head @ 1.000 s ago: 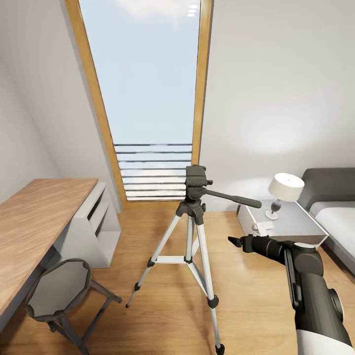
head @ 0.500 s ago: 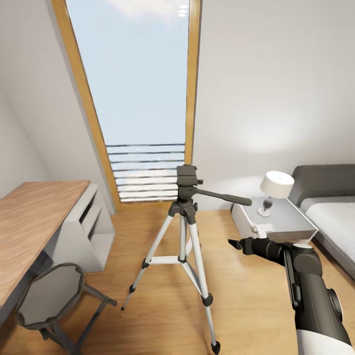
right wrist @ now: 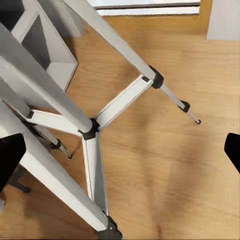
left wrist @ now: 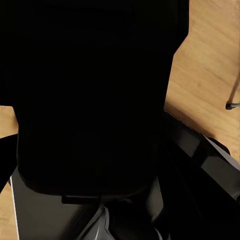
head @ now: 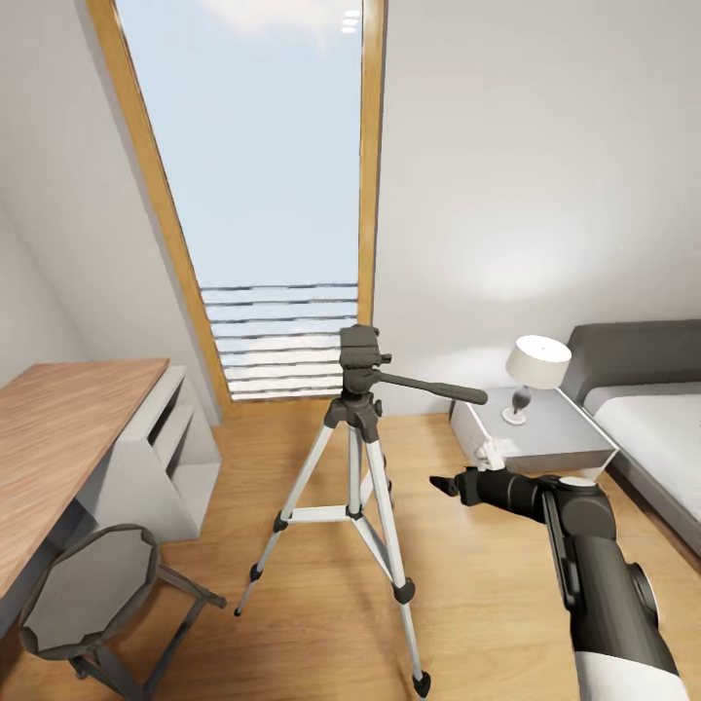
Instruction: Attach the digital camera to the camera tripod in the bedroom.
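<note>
The camera tripod (head: 359, 352) stands on the wood floor of the bedroom before the tall window, silver legs spread, its black pan handle (head: 436, 389) pointing right. My right gripper (head: 443, 484) hovers open and empty at mid-leg height, just right of the tripod and apart from it. In the right wrist view the tripod's leg braces (right wrist: 91, 131) lie ahead between the wide-apart fingertips (right wrist: 10, 160). A big black boxy shape, apparently the digital camera (left wrist: 95, 90), sits right against the left wrist lens with my left gripper's fingers wide apart; one fingertip shows at the left edge.
A grey round-seat stool (head: 92, 589) and a wooden desk (head: 58, 438) with a white shelf unit (head: 166, 448) stand at the left. On the right are a nightstand (head: 560, 443) with a lamp (head: 538, 365) and the bed (head: 652, 419). Bare floor surrounds the tripod.
The head view has shifted, so the tripod and furniture sit further left and slightly smaller. My right gripper keeps about the same gap from the tripod.
</note>
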